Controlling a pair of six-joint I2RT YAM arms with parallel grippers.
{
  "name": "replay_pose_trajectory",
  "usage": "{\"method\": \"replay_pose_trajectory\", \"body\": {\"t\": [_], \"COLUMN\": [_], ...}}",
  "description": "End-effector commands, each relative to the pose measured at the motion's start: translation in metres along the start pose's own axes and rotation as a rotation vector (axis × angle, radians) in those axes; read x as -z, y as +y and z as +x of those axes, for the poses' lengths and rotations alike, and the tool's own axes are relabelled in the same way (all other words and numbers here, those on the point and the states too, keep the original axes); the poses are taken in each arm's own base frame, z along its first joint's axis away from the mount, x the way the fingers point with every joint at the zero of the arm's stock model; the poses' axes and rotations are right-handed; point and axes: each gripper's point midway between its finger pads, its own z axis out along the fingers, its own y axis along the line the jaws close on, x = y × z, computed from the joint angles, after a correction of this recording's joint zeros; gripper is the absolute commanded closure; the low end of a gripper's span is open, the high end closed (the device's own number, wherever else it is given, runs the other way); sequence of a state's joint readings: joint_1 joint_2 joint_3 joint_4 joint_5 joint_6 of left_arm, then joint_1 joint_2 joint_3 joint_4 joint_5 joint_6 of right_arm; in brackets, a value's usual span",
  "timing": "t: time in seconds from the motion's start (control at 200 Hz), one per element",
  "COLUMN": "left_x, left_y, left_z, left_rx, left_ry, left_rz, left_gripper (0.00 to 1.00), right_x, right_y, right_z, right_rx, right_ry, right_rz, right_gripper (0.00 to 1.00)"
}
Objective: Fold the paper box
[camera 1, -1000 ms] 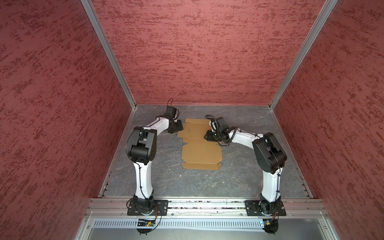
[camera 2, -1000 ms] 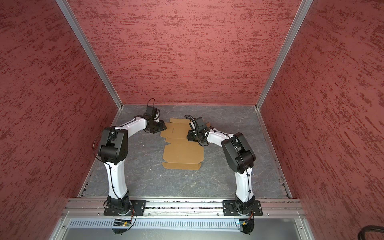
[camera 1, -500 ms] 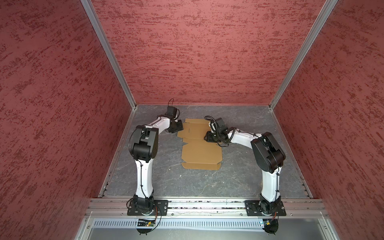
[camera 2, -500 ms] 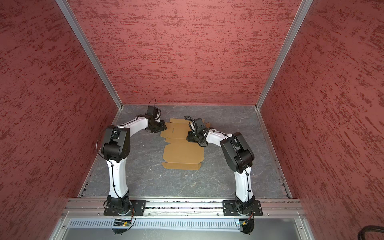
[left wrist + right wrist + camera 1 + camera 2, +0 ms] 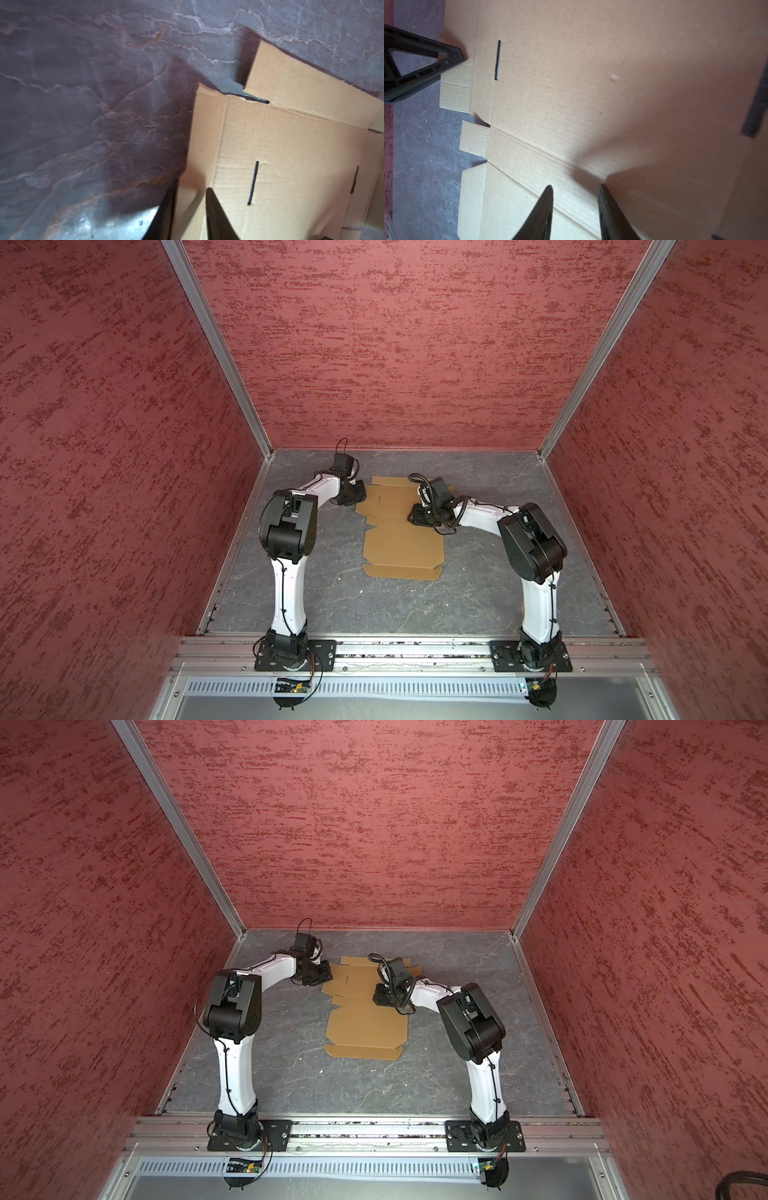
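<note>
Two white-and-black robot arms [image 5: 286,597], bolted to an aluminium rail [image 5: 415,649] at the near edge of a grey, veined, stone-look table [image 5: 332,605], bend over a paper box [image 5: 403,545] lying unfolded mid-table. It is a plain brown corrugated sheet, matte and unprinted. Its near end is a narrow strip flap [image 5: 401,572] with notched corners, followed by a broad rectangular panel and then further panels scored with straight creases.

Just past the broad panel, the right gripper [image 5: 412,516] sits low over the sheet's right side. The right wrist view shows its black, tapered fingers [image 5: 546,207] parted a moderate way above a double crease, with nothing between them. Whether the tips touch the card cannot be told.

Farther back, at the sheet's left edge, the left gripper [image 5: 361,494] straddles a side flap [image 5: 193,145]. Its jaws stand narrow, one finger on the table side and one on the card beside a thin cut slot [image 5: 253,182]. Whether they actually pinch the flap cannot be told. Small squared tabs [image 5: 474,137] jut from that edge.

Rough, red-flecked walls [image 5: 395,344] close the scene behind.
</note>
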State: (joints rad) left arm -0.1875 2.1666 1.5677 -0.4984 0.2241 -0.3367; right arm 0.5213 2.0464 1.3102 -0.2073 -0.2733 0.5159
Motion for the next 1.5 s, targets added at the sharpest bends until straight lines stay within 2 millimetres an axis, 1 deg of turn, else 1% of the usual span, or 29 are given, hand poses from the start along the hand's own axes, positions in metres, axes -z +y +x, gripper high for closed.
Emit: {"method": "replay_pose_trajectory", "body": {"t": [0.0,0.135,0.255,0.351,0.496,0.731,0.867,1.037,1.147,1.202,1.378,1.498], "left_x": [-0.007,-0.005,-0.001,0.005,0.012,0.028,0.040,0.058,0.070,0.075,0.093,0.105], "left_y": [-0.002,-0.002,-0.001,-0.002,0.001,0.003,0.004,0.004,-0.003,-0.007,-0.020,-0.022], "left_z": [-0.003,-0.003,-0.002,-0.003,0.000,0.008,0.014,0.023,0.029,0.032,0.043,0.051], "left_rx": [-0.009,-0.007,-0.006,-0.005,0.002,0.024,0.038,0.055,0.034,0.020,-0.035,-0.042], "left_ry": [0.001,-0.006,-0.027,-0.055,-0.088,-0.168,-0.240,-0.347,-0.420,-0.453,-0.557,-0.616], "left_rz": [0.019,0.017,0.019,0.029,0.032,0.050,0.054,0.058,0.057,0.053,0.034,0.041], "left_gripper": [0.80,0.87,0.91,0.94,0.99,1.00,1.00,1.00,1.00,1.00,1.00,1.00], "right_x": [-0.010,-0.009,-0.008,-0.005,0.003,0.022,0.036,0.053,0.060,0.061,0.065,0.066], "right_y": [-0.001,0.000,0.003,0.006,0.011,0.028,0.043,0.064,0.073,0.075,0.083,0.080], "right_z": [0.005,0.003,0.002,-0.002,-0.008,-0.024,-0.038,-0.062,-0.077,-0.082,-0.088,-0.084], "right_rx": [-0.011,-0.010,-0.013,-0.017,-0.015,-0.020,-0.051,-0.173,-0.273,-0.330,-0.508,-0.618], "right_ry": [0.021,0.017,0.016,0.008,-0.002,-0.022,-0.036,-0.084,-0.127,-0.145,-0.173,-0.174], "right_rz": [0.000,-0.001,-0.008,-0.014,-0.013,-0.031,-0.056,-0.090,-0.125,-0.134,-0.217,-0.238], "right_gripper": [0.62,0.62,0.62,0.62,0.59,0.56,0.53,0.49,0.47,0.46,0.42,0.41]}}
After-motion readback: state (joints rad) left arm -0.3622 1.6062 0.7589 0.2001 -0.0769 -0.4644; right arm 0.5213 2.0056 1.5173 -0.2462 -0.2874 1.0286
